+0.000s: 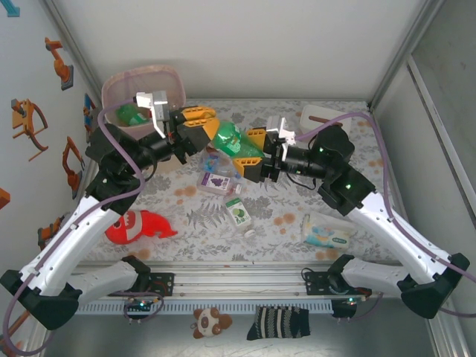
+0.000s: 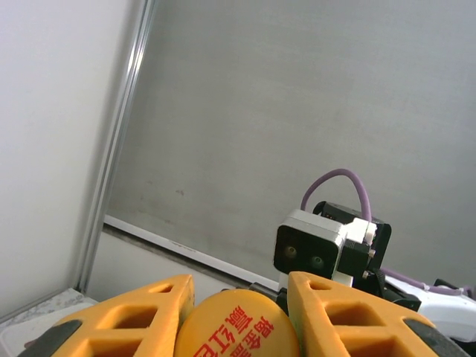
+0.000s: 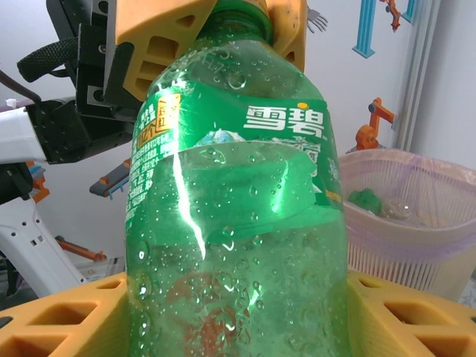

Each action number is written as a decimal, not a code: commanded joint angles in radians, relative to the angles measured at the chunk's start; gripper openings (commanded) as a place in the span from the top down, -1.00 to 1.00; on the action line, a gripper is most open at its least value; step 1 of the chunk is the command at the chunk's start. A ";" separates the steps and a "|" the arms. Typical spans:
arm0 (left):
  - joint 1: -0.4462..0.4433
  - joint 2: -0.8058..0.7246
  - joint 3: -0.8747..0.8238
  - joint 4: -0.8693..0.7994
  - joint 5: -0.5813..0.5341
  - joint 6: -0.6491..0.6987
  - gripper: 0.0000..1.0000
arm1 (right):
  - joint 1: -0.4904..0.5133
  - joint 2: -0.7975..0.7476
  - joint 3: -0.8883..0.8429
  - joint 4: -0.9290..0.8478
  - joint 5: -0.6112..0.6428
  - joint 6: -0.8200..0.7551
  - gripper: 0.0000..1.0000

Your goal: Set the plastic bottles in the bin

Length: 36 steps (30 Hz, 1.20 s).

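Above table [image 1: 286,204], bottle [image 1: 230,138] in right hand [image 1: 245,149]

The green bottle [image 3: 238,223] carries a label [image 3: 286,123] with the white characters "雪碧". The small print in the label's yellow panel is too fine to read. Red Chinese characters stand on an orange cap [image 2: 236,331], upside down and cut off, not legible.
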 commanded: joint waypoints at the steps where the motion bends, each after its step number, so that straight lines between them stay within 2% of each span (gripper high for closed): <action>1: -0.005 -0.019 0.033 0.014 -0.001 0.031 0.47 | 0.010 -0.026 0.013 0.006 0.013 -0.012 0.08; 4: -0.005 -0.022 0.034 -0.002 -0.009 0.045 0.52 | 0.011 -0.029 0.012 -0.002 0.023 -0.014 0.04; 8: -0.005 -0.028 0.051 -0.067 -0.048 0.094 0.55 | 0.011 -0.039 0.013 -0.036 0.050 -0.017 -0.33; 11: -0.003 -0.030 0.092 -0.178 -0.104 0.163 0.57 | 0.012 -0.063 0.001 -0.069 0.082 -0.026 -0.45; 18: 0.031 -0.019 0.211 -0.450 -0.310 0.324 0.59 | 0.012 -0.146 -0.030 -0.176 0.174 -0.070 -0.48; 25: 0.169 0.040 0.321 -0.614 -0.480 0.407 0.63 | 0.012 -0.181 -0.045 -0.224 0.190 -0.068 -0.48; 30: 0.247 0.095 0.346 -0.601 -0.596 0.460 0.68 | 0.012 -0.185 -0.047 -0.233 0.191 -0.067 -0.48; 36: 0.293 0.178 0.302 -0.387 -0.759 0.566 0.70 | 0.012 -0.182 -0.038 -0.243 0.188 -0.073 -0.48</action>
